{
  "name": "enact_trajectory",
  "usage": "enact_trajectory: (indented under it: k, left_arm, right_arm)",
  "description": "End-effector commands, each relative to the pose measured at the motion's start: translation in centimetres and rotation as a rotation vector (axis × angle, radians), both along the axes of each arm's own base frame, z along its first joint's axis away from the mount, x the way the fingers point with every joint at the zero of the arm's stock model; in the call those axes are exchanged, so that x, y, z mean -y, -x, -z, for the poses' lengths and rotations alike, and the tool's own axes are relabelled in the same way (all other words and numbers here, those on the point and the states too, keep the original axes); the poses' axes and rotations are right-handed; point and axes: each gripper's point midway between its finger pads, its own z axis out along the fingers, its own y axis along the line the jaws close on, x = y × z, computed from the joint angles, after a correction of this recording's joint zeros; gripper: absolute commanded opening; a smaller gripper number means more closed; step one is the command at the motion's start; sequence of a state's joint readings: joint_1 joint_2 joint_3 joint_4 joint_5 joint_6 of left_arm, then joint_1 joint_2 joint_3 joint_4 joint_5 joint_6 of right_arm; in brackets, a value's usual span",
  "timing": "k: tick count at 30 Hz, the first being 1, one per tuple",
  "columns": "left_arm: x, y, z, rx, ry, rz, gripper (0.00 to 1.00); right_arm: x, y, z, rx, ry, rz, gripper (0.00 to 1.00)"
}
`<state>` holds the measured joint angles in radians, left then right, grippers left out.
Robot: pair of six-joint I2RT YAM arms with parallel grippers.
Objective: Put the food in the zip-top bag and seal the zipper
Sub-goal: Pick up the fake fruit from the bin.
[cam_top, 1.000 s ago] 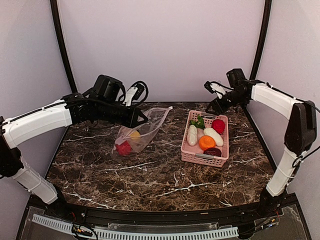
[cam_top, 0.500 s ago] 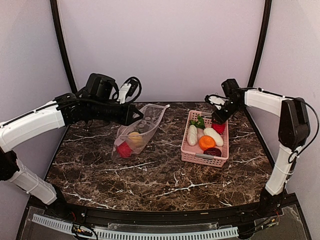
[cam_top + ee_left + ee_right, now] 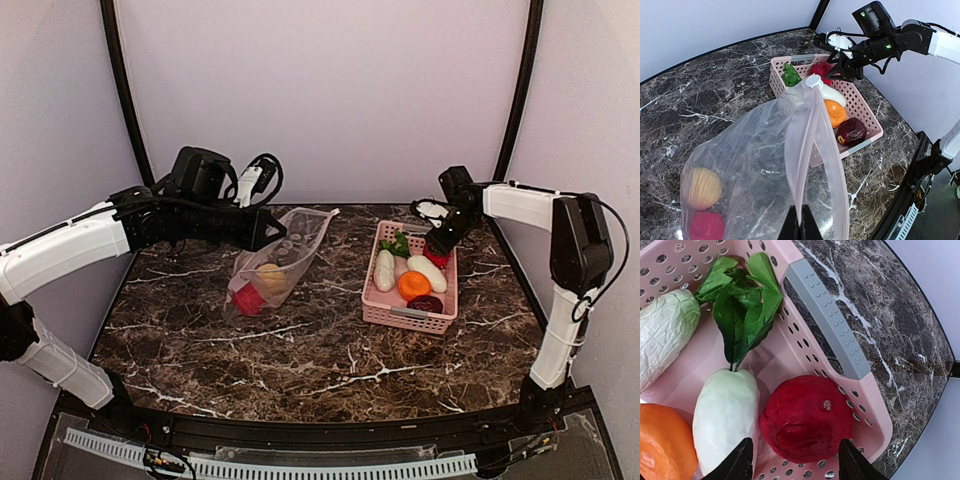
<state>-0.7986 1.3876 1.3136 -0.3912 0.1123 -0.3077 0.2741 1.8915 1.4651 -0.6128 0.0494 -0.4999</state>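
On R wrist cam I saw R gripper spread over red fruit; L cam showed L gripper pinching bag.

A dark marble-patterned table stands before plain pale lilac walls.

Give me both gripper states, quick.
Left gripper: closed on the zip-top bag, at its mouth edge.
Right gripper: open around the red fruit in the basket.
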Motion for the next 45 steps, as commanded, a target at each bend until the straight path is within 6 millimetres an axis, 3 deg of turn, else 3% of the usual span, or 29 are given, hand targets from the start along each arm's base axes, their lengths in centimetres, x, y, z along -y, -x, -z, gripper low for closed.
enact_trajectory:
  k: [1, 5, 16, 23, 29, 35, 45]
  left_arm:
    - [-0.5, 0.3, -0.5, 0.014, 0.008, -0.005, 0.01]
    - [-0.6, 0.3, -0.4, 0.014, 0.011, -0.008, 0.01]
    - [-0.8, 0.4, -0.2, 0.012, 0.020, -0.014, 0.01]
    - [-0.8, 0.5, -0.1, 0.013, 0.013, -0.010, 0.01]
    - [-0.9, 0.7, -0.2, 0.013, 0.021, -0.009, 0.01]
    - [-1.0, 0.8, -0.1, 0.008, 0.022, -0.011, 0.01]
    - [-1.0, 0.4, 0.0, 0.025, 0.015, -0.016, 0.01]
  right_arm:
    - [0.2, 0.1, 1.5, -0.020, 0.026, 0.000, 0.58]
    - [0.4, -0.1, 1.9, -0.019, 0.043, 0.007, 0.63]
    - [1.3, -0.5, 4.2, -0.037, 0.117, 0.025, 0.62]
    - [0.4, 0.2, 5.2, -0.057, 0.133, -0.006, 0.80]
    - [0.1, 0.2, 5.5, -0.057, 0.153, -0.015, 0.72]
    - [-0.1, 0.1, 4.5, -0.034, 0.152, -0.015, 0.62]
    - [-0.5, 0.2, 0.4, 0.047, 0.111, -0.013, 0.55]
